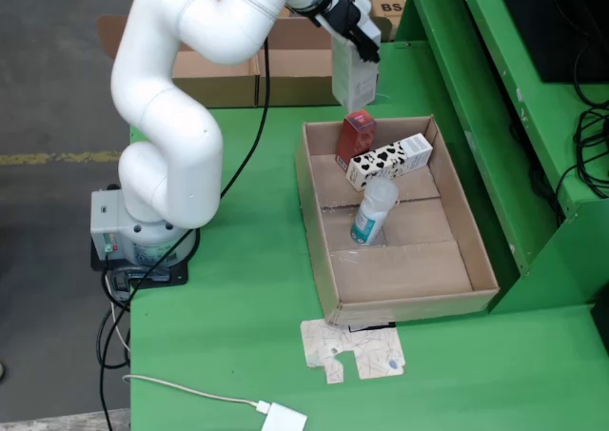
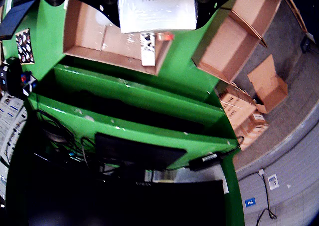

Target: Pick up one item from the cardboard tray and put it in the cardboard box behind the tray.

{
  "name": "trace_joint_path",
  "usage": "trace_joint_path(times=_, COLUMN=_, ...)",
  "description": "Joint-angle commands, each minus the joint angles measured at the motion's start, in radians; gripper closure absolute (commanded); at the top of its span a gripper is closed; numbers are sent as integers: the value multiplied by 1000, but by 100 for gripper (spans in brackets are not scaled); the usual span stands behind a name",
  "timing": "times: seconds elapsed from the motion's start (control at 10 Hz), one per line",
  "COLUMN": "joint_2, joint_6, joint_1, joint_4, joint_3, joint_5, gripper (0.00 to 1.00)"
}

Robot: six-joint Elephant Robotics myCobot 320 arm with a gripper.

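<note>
While the white arm (image 1: 181, 117) arches over the green table (image 1: 247, 288) in the fixed view, its gripper (image 1: 354, 33) hangs above the far end of the cardboard tray (image 1: 476, 260) with its fingers clamped on a white carton (image 1: 354, 84), which is lifted clear of the tray; a red box (image 1: 357, 136), a cow-patterned carton (image 1: 390, 160) and a bottle (image 1: 374, 210) lie in the tray, and a cardboard box (image 1: 285, 65) sits behind it. Seen from the gripper's own camera, the white carton (image 2: 157, 7), printed "d'Alba", fills the top edge, with the tray (image 2: 89, 51) below and another open box (image 2: 234, 36) to the right.
</note>
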Motion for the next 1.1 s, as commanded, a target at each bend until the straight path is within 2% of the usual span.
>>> trace_joint_path(times=0.0, joint_2=191, joint_6=13, joint_1=152, joint_4=-33, joint_3=-398, joint_5=-34, gripper=100)
trace_joint_path(times=0.4, joint_2=196, joint_6=24, joint_1=235, joint_4=-62, joint_3=-387, joint_5=-43, gripper=100)
trace_joint_path(times=0.5, joint_2=79, joint_6=40, joint_1=332, joint_4=-133, joint_3=-200, joint_5=-51, gripper=100)
trace_joint_path(times=0.6, joint_2=79, joint_6=40, joint_1=332, joint_4=-133, joint_3=-200, joint_5=-51, gripper=100)
trace_joint_path(times=0.7, joint_2=-76, joint_6=21, joint_1=361, joint_4=-221, joint_3=50, joint_5=-48, gripper=100)
trace_joint_path(times=0.8, joint_2=-76, joint_6=21, joint_1=361, joint_4=-221, joint_3=50, joint_5=-48, gripper=100)
trace_joint_path(times=0.9, joint_2=-250, joint_6=28, joint_1=401, joint_4=-397, joint_3=402, joint_5=-65, gripper=100)
trace_joint_path(times=1.0, joint_2=-250, joint_6=28, joint_1=401, joint_4=-397, joint_3=402, joint_5=-65, gripper=100)
